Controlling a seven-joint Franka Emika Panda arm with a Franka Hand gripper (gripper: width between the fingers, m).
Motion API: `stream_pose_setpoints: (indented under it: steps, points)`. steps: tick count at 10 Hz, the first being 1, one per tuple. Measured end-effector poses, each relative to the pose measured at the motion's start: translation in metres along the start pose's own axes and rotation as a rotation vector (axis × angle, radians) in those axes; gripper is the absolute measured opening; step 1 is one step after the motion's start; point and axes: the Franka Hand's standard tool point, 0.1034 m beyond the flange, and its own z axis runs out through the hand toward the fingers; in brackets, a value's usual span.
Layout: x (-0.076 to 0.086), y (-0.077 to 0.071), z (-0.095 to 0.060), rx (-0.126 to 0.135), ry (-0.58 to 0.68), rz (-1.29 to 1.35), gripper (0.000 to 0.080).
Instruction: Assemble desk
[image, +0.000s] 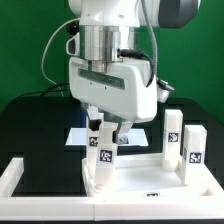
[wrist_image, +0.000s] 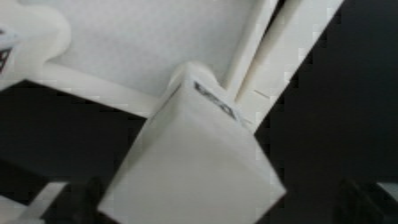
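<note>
I judge assembly roughly midway: two legs (image: 183, 148) stand on the desk top panel (image: 150, 176) at the exterior view's right, while my gripper (image: 107, 128) is open around a third leg (image: 102, 160) upright at its near-left corner.

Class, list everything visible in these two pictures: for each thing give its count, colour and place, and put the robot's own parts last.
Desk top panel: one, white, flat on the mat at the front.
Leg in the claw: one, white, tagged, upright on the panel's corner towards the exterior view's left.
Other legs: three, white, tagged, upright, two at the exterior view's right and one behind the leg in the claw.
Marker board: one, white, behind the panel.
Rail: one, white, framing the mat.
Mat: one, black.
Claw: one, white, open around the leg's top.
</note>
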Motion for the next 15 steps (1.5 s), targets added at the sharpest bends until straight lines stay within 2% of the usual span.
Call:
stream_pose_setpoints:
  steps: [2,3,4,5,6,8,10,13,15]
  points:
    - [0.000,0.000,0.000,-0.001,0.000,-0.146,0.0649]
    - [0.002,0.002,0.000,-0.017,0.013,-0.377,0.0649]
    - [-0.003,0.002,0.004,-0.022,0.011,-0.552,0.0649]
    - [-0.014,0.004,0.012,-0.028,-0.002,-0.655,0.0649]
    - [-0.010,0.005,0.010,-0.026,0.002,-0.659,0.0649]
    - [-0.011,0.005,0.011,-0.026,0.001,-0.625,0.0637]
    - [-0.011,0.005,0.011,-0.026,0.001,-0.576,0.0286]
    - [-0.011,0.005,0.011,-0.024,0.003,-0.309,0.0287]
    - [-0.006,0.005,0.012,-0.024,0.011,-0.031,0.0287]
